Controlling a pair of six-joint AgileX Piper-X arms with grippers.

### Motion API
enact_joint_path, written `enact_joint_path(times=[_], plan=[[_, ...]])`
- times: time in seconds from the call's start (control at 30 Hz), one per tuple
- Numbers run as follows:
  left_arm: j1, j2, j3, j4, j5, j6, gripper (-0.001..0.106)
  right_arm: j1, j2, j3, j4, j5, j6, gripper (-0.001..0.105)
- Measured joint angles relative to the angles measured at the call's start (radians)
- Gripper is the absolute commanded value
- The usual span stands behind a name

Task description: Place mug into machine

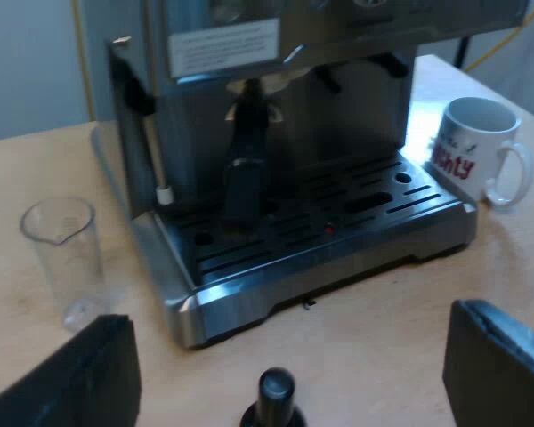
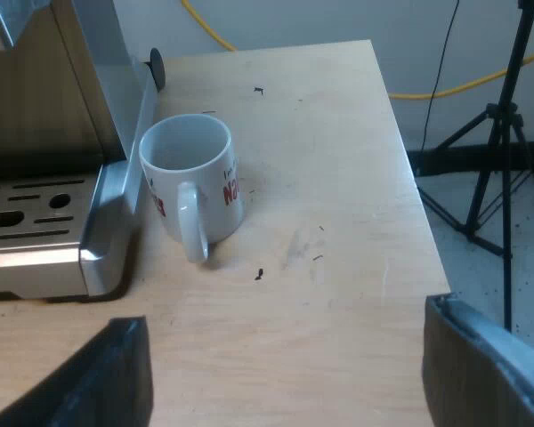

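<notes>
The brushed-steel espresso machine point(image 1: 311, 267) is cut off above its white paper label point(image 1: 222, 49), whose print is too small to read. The dark-handled metal holder point(image 1: 245, 169) locked into the machine's front sits in shadow, so the colour of its handle's end cannot be told. Before the machine's drip tray, the black-knobbed tamper point(image 1: 276, 391) is cut off below its knob. Beside the machine, the white ceramic mug point(image 1: 476, 147) has blurred red lettering that curves partly out of sight.

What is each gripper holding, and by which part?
Nothing: left gripper and right gripper are open; the white mug with red lettering stands free on the wooden table.
</notes>
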Motion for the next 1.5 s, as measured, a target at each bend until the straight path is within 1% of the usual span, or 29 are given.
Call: enact_joint_path(times=[0.07, 0.1, 0.17, 0.3, 0.4, 0.53, 0.77, 0.8, 0.93, 1.0, 1.1, 1.27, 1.4, 1.5], plan=[[-0.016, 0.041, -0.004, -0.043, 0.023, 0.0, 0.072, 0.0, 0.039, -0.023, 0.0, -0.01, 0.0, 0.064], [-0.028, 0.063, -0.006, -0.065, 0.044, 0.0, 0.072, 0.0, 0.058, -0.033, 0.0, -0.022, -0.007, 0.064], [-0.049, 0.103, -0.01, -0.11, 0.064, 0.0, 0.072, 0.0, 0.097, -0.052, -0.002, -0.051, -0.017, 0.064], [-0.109, 0.187, -0.011, -0.184, 0.078, 0.0, 0.072, 0.0, 0.175, -0.064, -0.042, -0.103, -0.024, 0.064], [-0.145, 0.241, -0.011, -0.237, 0.079, 0.0, 0.072, 0.0, 0.222, -0.064, -0.071, -0.123, -0.024, 0.064], [-0.201, 0.308, -0.011, -0.305, 0.085, 0.0, 0.072, 0.0, 0.275, -0.064, -0.116, -0.124, -0.024, 0.064], [-0.347, 0.442, -0.011, -0.408, 0.085, 0.0, 0.072, 0.0, 0.369, -0.064, -0.189, -0.136, -0.026, 0.064], [-0.372, 0.464, -0.011, -0.422, 0.08, 0.002, 0.072, 0.0, 0.383, -0.064, -0.202, -0.136, -0.026, 0.064], [-0.411, 0.527, -0.011, -0.463, 0.041, 0.015, 0.072, 0.0, 0.402, -0.064, -0.224, -0.136, -0.026, 0.064], [-0.416, 0.584, -0.011, -0.507, 0.032, 0.015, 0.072, 0.0, 0.437, -0.064, -0.235, -0.136, -0.029, 0.064], [-0.416, 0.633, -0.011, -0.555, 0.03, 0.015, 0.072, 0.0, 0.467, -0.064, -0.239, -0.136, -0.054, 0.064], [-0.418, 0.66, -0.011, -0.582, 0.028, 0.015, 0.072, 0.0, 0.513, -0.06, -0.245, -0.139, -0.056, 0.064], [-0.418, 0.66, -0.011, -0.582, 0.025, 0.015, 0.072, 0.0, 0.545, -0.022, -0.283, -0.145, -0.056, 0.064], [-0.418, 0.66, -0.011, -0.582, 0.025, 0.015, 0.072, 0.0, 0.577, 0.048, -0.337, -0.166, -0.056, 0.064]])
